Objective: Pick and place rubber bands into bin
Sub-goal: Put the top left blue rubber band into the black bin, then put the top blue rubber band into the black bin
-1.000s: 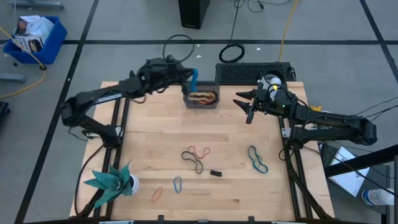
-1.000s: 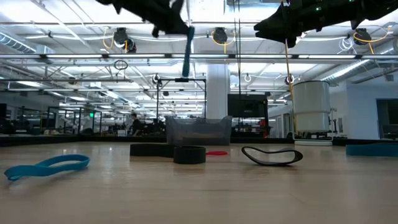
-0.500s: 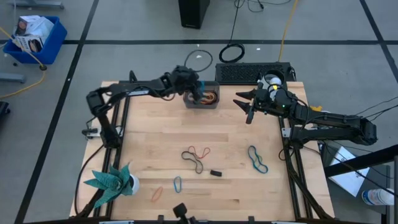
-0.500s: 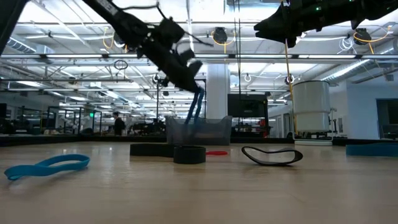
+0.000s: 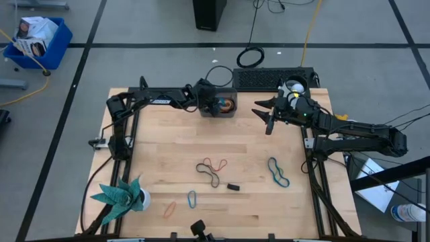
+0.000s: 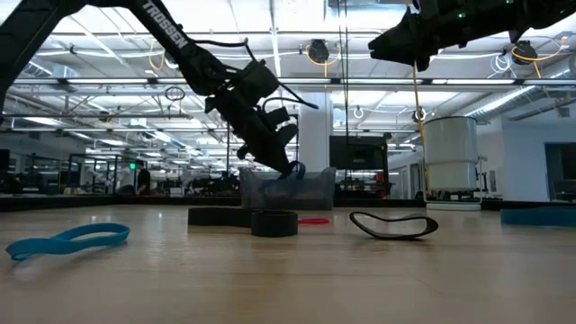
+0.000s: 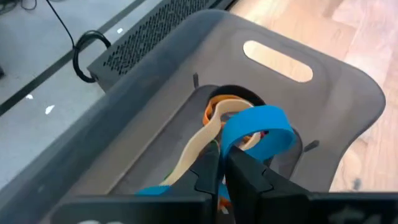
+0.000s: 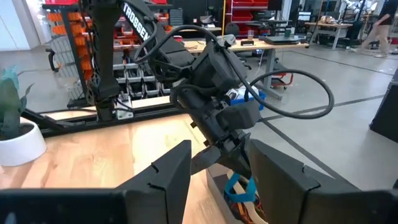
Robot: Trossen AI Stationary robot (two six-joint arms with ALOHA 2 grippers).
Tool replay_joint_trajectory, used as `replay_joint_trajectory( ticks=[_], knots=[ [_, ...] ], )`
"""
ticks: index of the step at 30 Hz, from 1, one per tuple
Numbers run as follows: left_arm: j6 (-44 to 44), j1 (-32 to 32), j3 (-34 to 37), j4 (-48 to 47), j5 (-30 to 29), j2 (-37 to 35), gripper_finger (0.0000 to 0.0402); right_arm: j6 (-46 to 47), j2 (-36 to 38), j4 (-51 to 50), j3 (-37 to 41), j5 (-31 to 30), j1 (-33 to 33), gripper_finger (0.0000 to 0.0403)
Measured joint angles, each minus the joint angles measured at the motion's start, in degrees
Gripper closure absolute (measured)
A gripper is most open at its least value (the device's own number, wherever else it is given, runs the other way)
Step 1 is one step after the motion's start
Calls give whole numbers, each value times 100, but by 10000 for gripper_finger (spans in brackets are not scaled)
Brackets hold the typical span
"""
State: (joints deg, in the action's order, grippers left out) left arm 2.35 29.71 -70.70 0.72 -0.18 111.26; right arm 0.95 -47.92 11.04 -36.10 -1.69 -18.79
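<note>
Inside bin (image 7: pixel 348 99): left gripper (image 7: pixel 219 171) pinching curled blue rubber band (image 7: pixel 258 124); right gripper (image 5: pixel 269 114) wide, idle.

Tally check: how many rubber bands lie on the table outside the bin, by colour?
Blue or teal bands: 2
Red band: 1
Black bands: 2
Orange band: 1
Total: 6

The left gripper (image 5: pixel 213 105) covers part of the bin (image 5: pixel 230 113) from above, and the bands inside cannot be counted.
</note>
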Motion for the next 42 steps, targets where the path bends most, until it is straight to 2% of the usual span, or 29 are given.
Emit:
replay_joint_trajectory(
  ticks=[18,21,25,29,35,42],
  knots=[
    [187,-33,0,-59,15,0,363,-11,0,-19,0,0,2,248],
    [345,-35,0,-58,18,0,342,-10,0,-19,0,0,0,248],
    [417,-34,2,-74,27,-77,293,31,0,-17,0,2,0,248],
    [423,-33,13,-186,262,-244,251,127,0,-19,0,2,1,248],
    [108,-33,9,-405,369,-1077,221,136,0,-19,0,4,1,248],
    [39,-47,7,-741,375,-2627,217,94,58,-86,-22,18,2,248]
  ],
)
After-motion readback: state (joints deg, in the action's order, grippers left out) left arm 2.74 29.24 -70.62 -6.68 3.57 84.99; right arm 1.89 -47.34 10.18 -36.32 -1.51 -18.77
